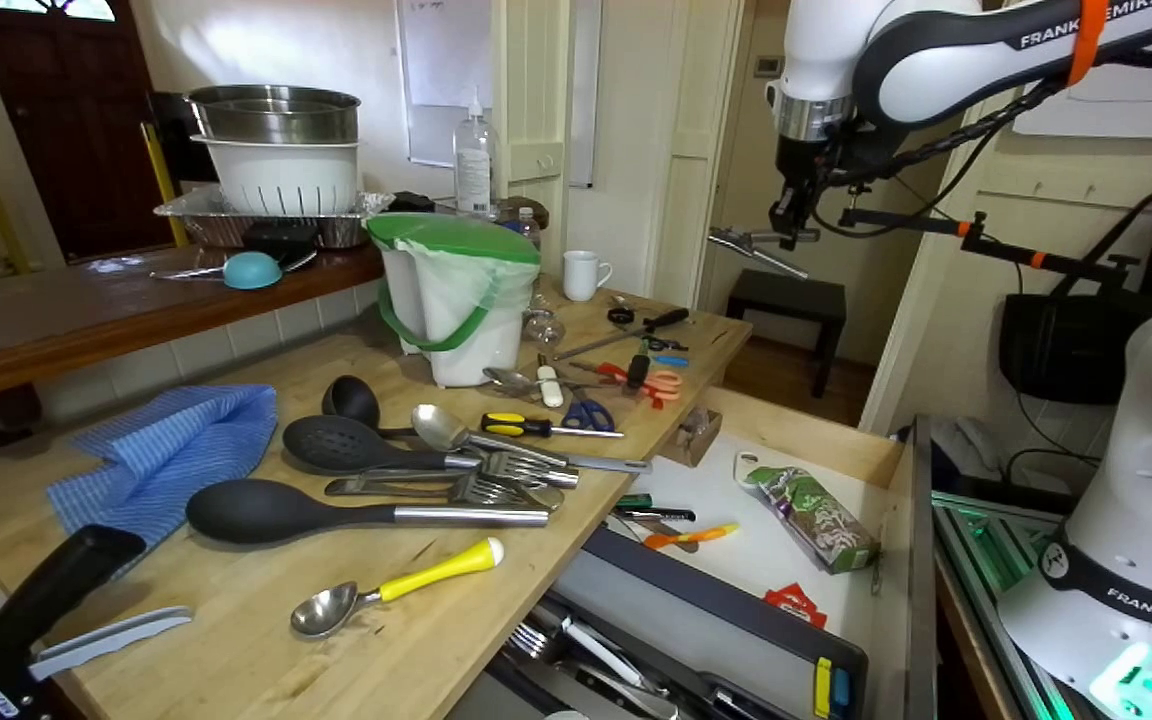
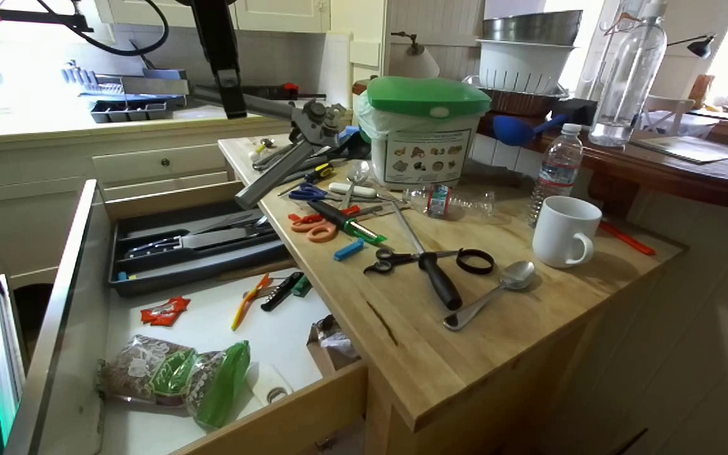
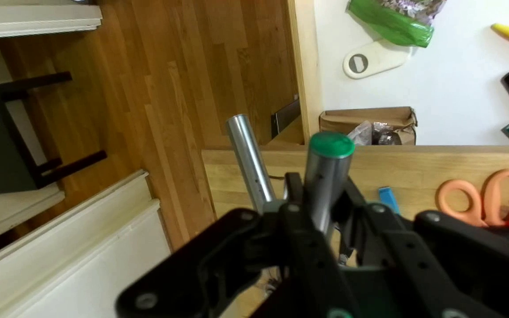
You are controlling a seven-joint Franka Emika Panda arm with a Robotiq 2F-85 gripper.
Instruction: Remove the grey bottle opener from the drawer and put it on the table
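Observation:
My gripper (image 1: pixel 786 238) is shut on the grey bottle opener (image 1: pixel 736 243), a metal tool with two tubular handles and a geared head. It is held in the air, well above the drawer (image 1: pixel 921 560) and the table (image 1: pixel 376 670). In an exterior view, the gripper (image 2: pixel 232 95) grips one handle; the opener's head and other handle (image 2: pixel 275 174) stick out. In the wrist view, a green-ended handle of the opener (image 3: pixel 327 176) stands between the fingers (image 3: pixel 320 190), with its other handle at the left. The fingers hide part of the tool. The drawer is open.
A green-lidded white bin (image 2: pixel 427 139), a white mug (image 2: pixel 566 230), scissors (image 2: pixel 320 230) and utensils stand or lie on the table. The drawer holds a black tray (image 2: pixel 200 246), plastic bags (image 2: pixel 174 373), a white opener (image 3: pixel 376 59) and a small cardboard box (image 3: pixel 367 117).

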